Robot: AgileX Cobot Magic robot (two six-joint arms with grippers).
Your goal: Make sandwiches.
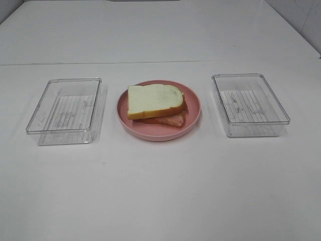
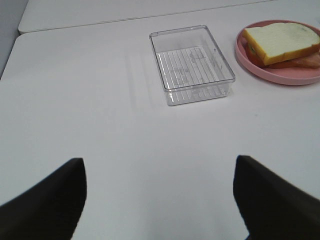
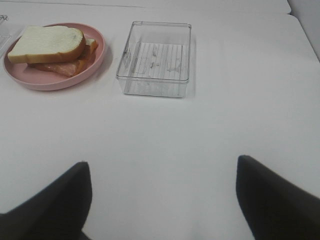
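Note:
A stacked sandwich (image 1: 156, 104) lies on a round pink plate (image 1: 193, 103) at the table's middle: a white bread slice with an orange-brown crust on top, reddish bacon sticking out below it. The left wrist view shows the sandwich (image 2: 282, 44) beyond a clear tray, and the right wrist view shows the sandwich (image 3: 50, 47) too. Neither arm appears in the high view. My left gripper (image 2: 160, 197) and my right gripper (image 3: 162, 197) both hang open over bare table, far from the plate, with nothing between their fingers.
A clear plastic tray (image 1: 66, 110) stands left of the plate, and a second clear tray (image 1: 249, 104) stands right of it; nothing lies in either. A seam (image 1: 75, 63) crosses the white table behind them.

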